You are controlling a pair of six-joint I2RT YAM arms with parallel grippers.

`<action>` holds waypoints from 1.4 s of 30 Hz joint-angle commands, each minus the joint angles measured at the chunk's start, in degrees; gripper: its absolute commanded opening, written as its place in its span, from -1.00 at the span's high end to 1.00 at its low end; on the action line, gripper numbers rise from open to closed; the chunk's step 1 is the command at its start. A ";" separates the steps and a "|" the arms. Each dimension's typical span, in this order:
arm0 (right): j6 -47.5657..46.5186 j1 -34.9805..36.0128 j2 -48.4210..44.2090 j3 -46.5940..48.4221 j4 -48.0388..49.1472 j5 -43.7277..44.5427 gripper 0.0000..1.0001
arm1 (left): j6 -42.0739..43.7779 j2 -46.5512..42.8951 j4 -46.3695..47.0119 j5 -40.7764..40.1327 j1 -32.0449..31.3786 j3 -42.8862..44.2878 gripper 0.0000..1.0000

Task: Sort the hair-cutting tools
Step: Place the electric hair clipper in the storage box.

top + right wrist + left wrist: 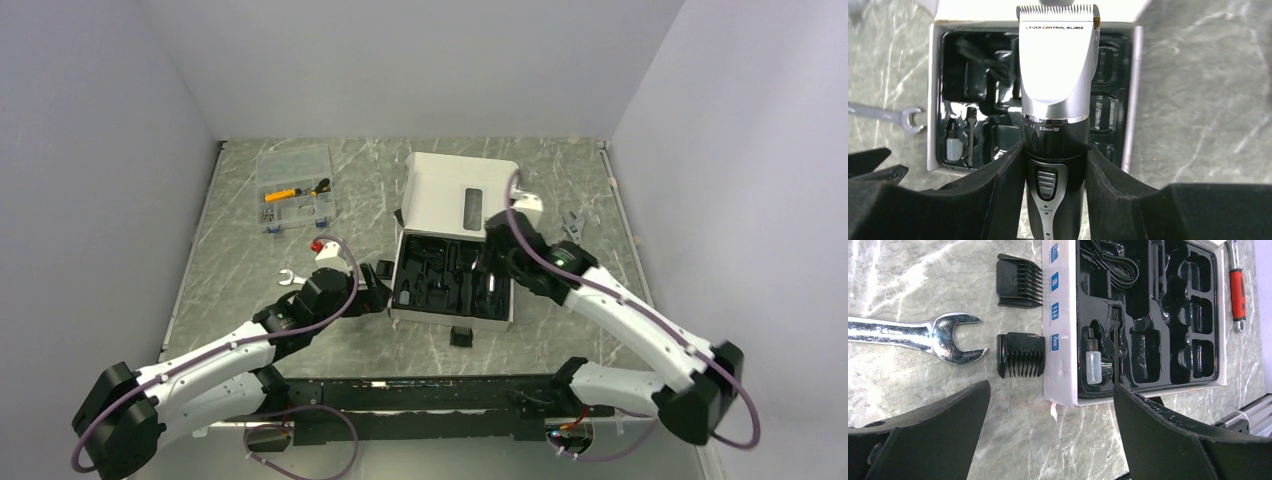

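Two comb attachments [1020, 355] lie at nine o'clock of the open case [1060, 315], before the wide-open, empty left gripper [1050, 386], while the right gripper [1054, 150] clamps the hair clipper [1057, 100] blade-forward over the case, seemingly to seat it in its slot.

Silver wrench [923, 335], red-handled wrench [1237, 292], clear organizer [293, 188]

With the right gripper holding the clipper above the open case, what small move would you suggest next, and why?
Probably lower the right gripper a little towards the case, aiming for the long middle recess. The gripper is closed on the clipper, which hangs blade-forward over the case, and that recess appears empty and roughly clipper-shaped.
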 commanded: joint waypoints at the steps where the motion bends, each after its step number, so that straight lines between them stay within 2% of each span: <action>1: -5.73 3.55 8.88 4.00 2.92 -1.83 1.00 | -1.93 -0.63 2.16 -0.60 -0.06 -1.17 -0.97; 9: -6.11 3.22 17.81 4.22 10.19 -3.54 1.00 | -2.10 -0.48 0.51 -2.02 0.00 -0.75 -0.98; 15: -2.74 1.02 22.00 3.65 13.30 -5.71 1.00 | -1.45 1.37 0.10 -2.04 0.01 0.38 -0.97; 24: 2.62 -0.16 23.83 0.30 17.67 -6.79 1.00 | -0.83 2.33 0.19 -2.04 -0.01 0.70 -0.98; 42: 2.41 -1.98 26.28 -3.58 20.22 -7.55 1.00 | -1.70 2.02 0.34 -1.53 0.02 -0.39 -0.97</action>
